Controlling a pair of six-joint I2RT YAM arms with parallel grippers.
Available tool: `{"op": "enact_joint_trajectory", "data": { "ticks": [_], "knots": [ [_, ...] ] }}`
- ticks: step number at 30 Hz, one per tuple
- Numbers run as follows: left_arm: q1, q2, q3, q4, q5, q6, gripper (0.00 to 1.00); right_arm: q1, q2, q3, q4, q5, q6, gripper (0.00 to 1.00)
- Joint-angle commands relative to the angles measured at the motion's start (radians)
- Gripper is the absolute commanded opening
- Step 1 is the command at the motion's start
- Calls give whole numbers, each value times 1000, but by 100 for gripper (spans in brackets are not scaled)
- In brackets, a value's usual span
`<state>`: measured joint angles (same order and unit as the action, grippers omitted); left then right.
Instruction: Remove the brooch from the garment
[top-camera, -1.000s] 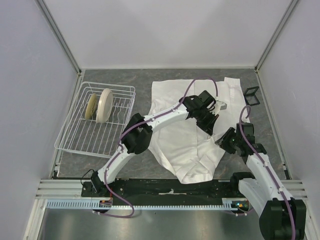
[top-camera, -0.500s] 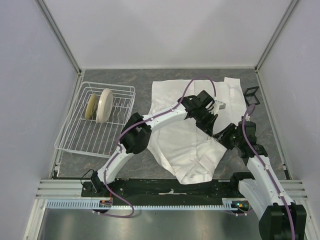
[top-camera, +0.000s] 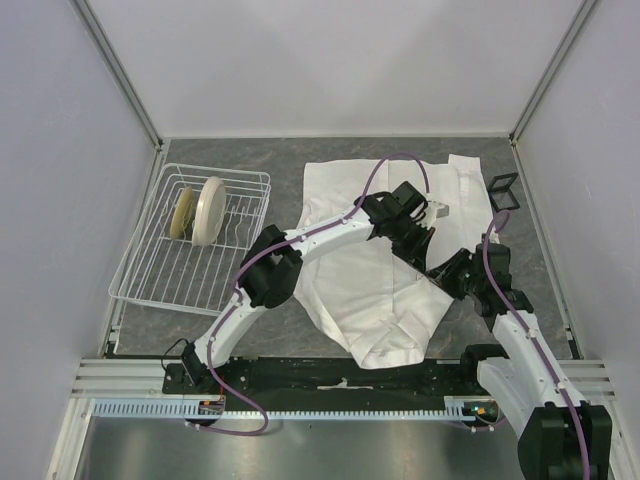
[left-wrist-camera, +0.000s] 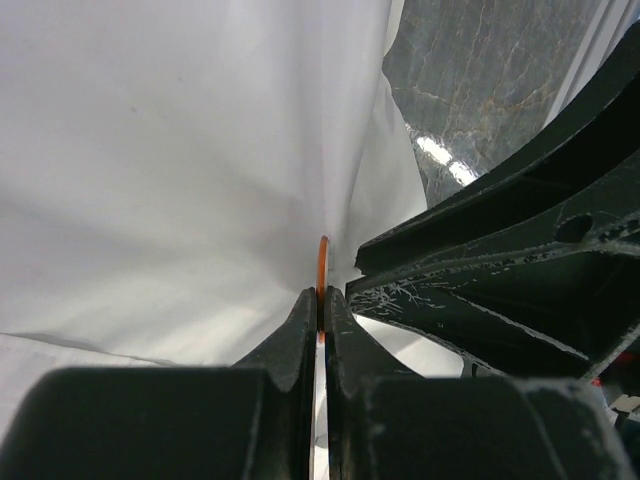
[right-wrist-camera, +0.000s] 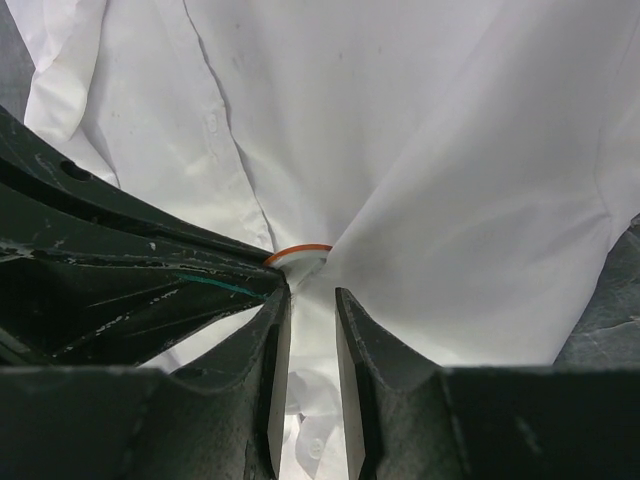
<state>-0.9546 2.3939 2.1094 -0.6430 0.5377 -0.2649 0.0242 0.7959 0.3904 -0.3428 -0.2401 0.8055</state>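
The white shirt (top-camera: 360, 285) lies spread on the table. My left gripper (top-camera: 424, 250) is over its right half and shut on the brooch. In the left wrist view the brooch (left-wrist-camera: 322, 262) shows edge-on as a thin orange rim between the closed jaws (left-wrist-camera: 321, 297), with cloth (left-wrist-camera: 180, 170) pulled up to it. My right gripper (top-camera: 447, 273) is close against the left one. In the right wrist view its jaws (right-wrist-camera: 312, 297) stand a little apart, astride the raised cloth (right-wrist-camera: 450, 200) just below the brooch (right-wrist-camera: 298, 253). The brooch is hidden in the top view.
A white wire dish rack (top-camera: 165, 270) with two cream plates (top-camera: 209, 208) stands at the left. A small black wire-frame stand (top-camera: 503, 192) sits at the right by the shirt's far edge. Grey walls close in the table on three sides.
My right gripper has moved up and left to meet the left gripper at the brooch. The left gripper has barely moved.
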Motion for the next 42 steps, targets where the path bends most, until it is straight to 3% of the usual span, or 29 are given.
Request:
{"op": "enact_joint_trajectory", "data": {
  "ticks": [1,20,42],
  "knots": [
    [8,-96,-12,55,56,-54,2,0,6,-8,37,-5,4,31],
    [19,-99,-49,118,96,-129,2,2,-10,-38,51,-25,-6,28],
    [30,-104,-81,135,96,-129,2,2,-32,7,-1,19,-35,33]
  ]
}}
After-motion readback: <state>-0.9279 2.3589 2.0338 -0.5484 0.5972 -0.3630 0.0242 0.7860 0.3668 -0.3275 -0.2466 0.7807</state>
